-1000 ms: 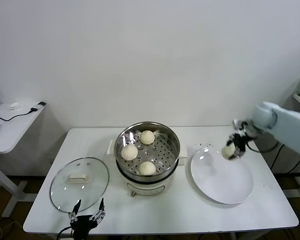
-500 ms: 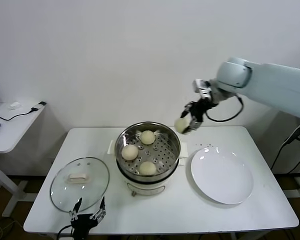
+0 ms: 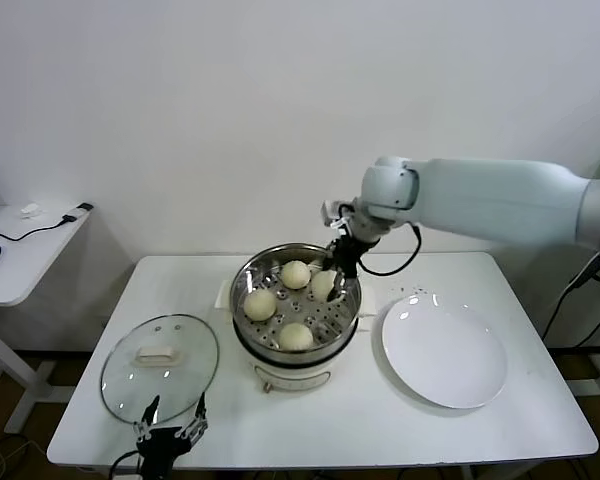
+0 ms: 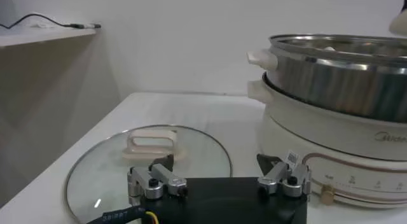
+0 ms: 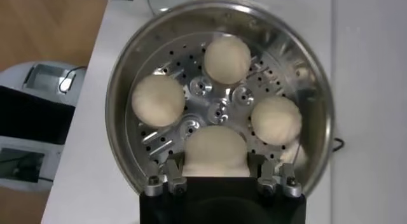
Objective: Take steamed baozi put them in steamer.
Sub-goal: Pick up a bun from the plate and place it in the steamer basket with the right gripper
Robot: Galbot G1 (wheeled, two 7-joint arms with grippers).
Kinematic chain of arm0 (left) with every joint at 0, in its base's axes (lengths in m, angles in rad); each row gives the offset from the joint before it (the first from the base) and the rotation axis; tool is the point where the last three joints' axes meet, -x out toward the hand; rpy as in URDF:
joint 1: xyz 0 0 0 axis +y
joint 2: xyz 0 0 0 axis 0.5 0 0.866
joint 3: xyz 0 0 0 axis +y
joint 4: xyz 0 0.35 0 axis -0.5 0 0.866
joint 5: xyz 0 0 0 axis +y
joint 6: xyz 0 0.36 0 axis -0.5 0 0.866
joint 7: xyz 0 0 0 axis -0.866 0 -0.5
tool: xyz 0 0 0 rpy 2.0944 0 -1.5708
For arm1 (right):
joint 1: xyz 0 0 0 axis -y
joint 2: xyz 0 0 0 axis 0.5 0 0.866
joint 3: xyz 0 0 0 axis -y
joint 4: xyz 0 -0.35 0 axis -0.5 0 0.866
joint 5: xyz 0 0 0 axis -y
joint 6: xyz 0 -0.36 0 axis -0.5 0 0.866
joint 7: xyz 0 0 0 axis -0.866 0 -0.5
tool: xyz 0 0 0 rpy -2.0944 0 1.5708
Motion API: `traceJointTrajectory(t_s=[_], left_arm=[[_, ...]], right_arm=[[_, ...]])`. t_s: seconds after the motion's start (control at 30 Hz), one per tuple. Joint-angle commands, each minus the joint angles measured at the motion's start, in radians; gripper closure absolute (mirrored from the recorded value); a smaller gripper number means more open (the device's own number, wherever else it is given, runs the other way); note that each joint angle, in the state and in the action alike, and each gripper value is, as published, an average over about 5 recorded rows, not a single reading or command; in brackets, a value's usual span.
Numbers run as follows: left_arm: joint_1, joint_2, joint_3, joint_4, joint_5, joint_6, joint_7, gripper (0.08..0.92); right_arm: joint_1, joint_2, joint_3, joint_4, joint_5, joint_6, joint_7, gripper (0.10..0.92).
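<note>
Over the steamer (image 3: 295, 300) in the head view, the right end effector (image 3: 332, 278) is down inside the rim, clamped on the fourth baozi (image 3: 323, 285) at the basket's right-rear side; three other buns (image 3: 294, 274) sit on the perforated floor w/ gaps between them. White plate (image 3: 444, 350) to the right is bare, glass lid (image 3: 160, 354) lies flat on the table (image 3: 380, 420) to the left, and the left end effector (image 3: 170, 432) waits at the table's near edge, jaws apart, holding nothing. Judgement: last placement, so task looks nearly done. To do it well: lower until the bun rests on the floor in the free quadrant, not on a neighbour, part the jaws gently so soft dough doesn't stick or dent, then lift straight up clear of the rim. Left wrist view adds what the head view can't: side profile of the steamer wall (image 4: 343, 72) atop its white base, lid handle (image 4: 151, 142) close by, and its own fingers (image 4: 156, 181) spread wide; bun contents barely visible from there. Right wrist view looks straight down: held bun (image 5: 215, 152) pinched between the fingers (image 5: 166, 181), the three placed buns (image 5: 227, 58) ringed round the centre, w/ the held one over the empty spot. Whether it touches the floor, can't tell.
</note>
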State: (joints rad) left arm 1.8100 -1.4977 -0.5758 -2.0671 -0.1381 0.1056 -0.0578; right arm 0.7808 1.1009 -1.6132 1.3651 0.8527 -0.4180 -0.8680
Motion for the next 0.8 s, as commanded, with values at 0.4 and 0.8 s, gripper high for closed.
traceJointTrajectory(t_s=[0.4,0.8], left_arm=[[-0.01,0.003,-0.004,0.003,-0.011,0.003,0.003,0.177],[-0.009,0.006,-0.012,-0.005,-0.016,0.009,0.002,0.177]], right_arm=[[-0.159,0.063,0.01,-0.094,-0.119,-0.017,0.055,0.372],[-0.119,0.016,0.105,-0.102,-0.062,0.122,-0.016,0.204]])
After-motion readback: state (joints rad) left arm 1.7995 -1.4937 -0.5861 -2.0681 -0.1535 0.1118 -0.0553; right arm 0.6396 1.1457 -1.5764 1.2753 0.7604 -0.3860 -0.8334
